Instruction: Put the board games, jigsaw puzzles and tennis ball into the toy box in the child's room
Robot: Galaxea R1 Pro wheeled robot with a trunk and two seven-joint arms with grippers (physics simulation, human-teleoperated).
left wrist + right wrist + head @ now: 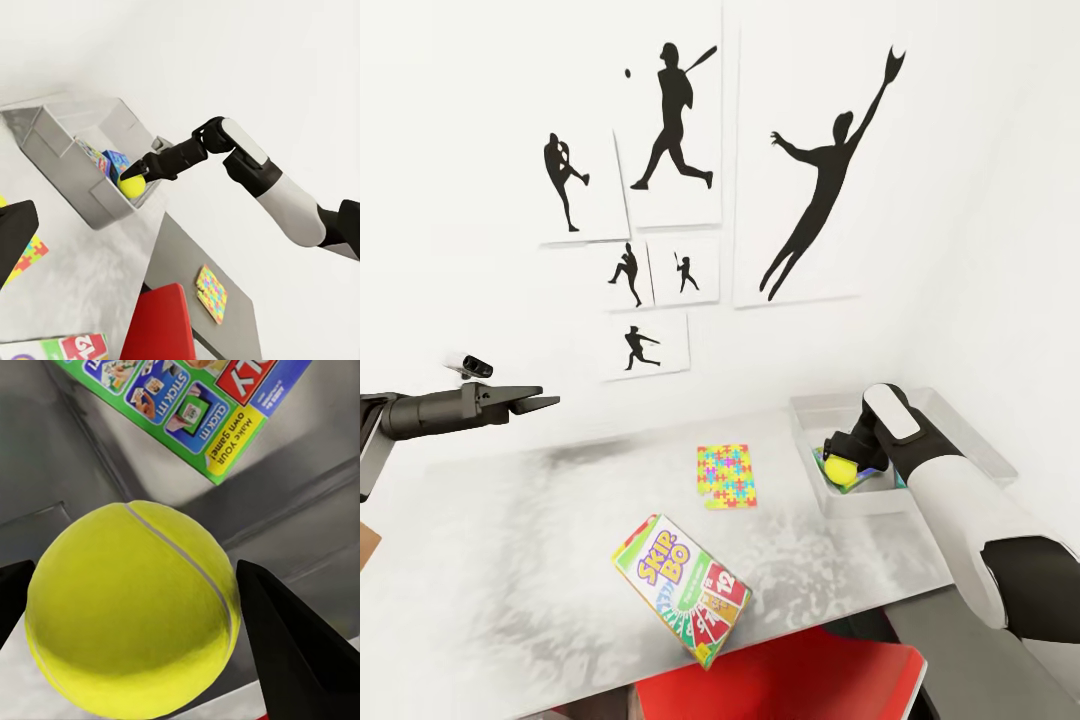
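Right fingers (844, 455) clamp the tennis ball (841, 468), one black finger (289, 652) against each side, holding it just over the near end of the toy box (980, 440) at 3 o'clock on the tabletop (510, 560). A green-edged game box (195, 405) lies inside the box. Left fingers (538, 402) hang empty at 9 o'clock above the tabletop, spread apart. One jigsaw puzzle (726, 476) lies flat mid-tabletop; the SKIP-BO box (682, 587) sits at 6 o'clock at the front edge. A second jigsaw (211, 293) lies on a lower grey surface.
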